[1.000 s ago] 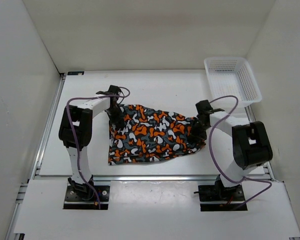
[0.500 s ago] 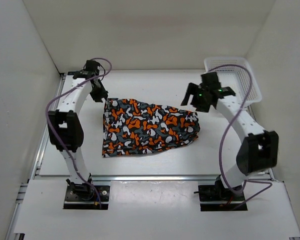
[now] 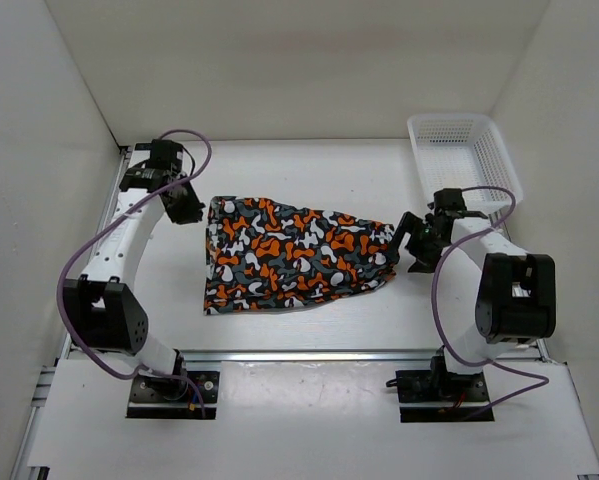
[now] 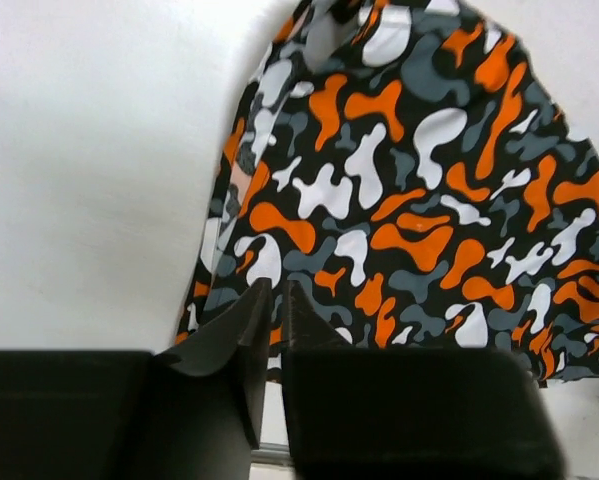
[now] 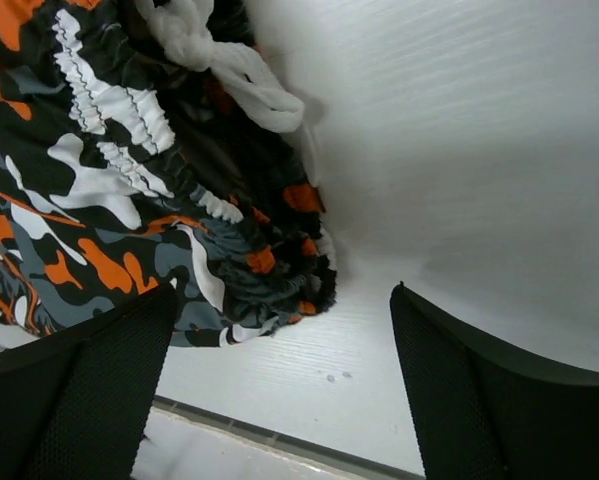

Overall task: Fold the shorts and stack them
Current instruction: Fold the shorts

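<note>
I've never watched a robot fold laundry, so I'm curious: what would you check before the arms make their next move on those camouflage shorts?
1. The shorts lie flat on the table, held by neither arm: ok.
2. The right gripper is open beside the waistband end: ok.
3. The left gripper is ready to pinch: not ok. Its fingers are nearly closed on nothing, near the far left corner of the fabric.
4. The drawstring is clear of the right gripper: ok.
5. The basket sits apart from the shorts, in the far right corner: ok.
6. How many layers are already folded: cannot tell.
</note>
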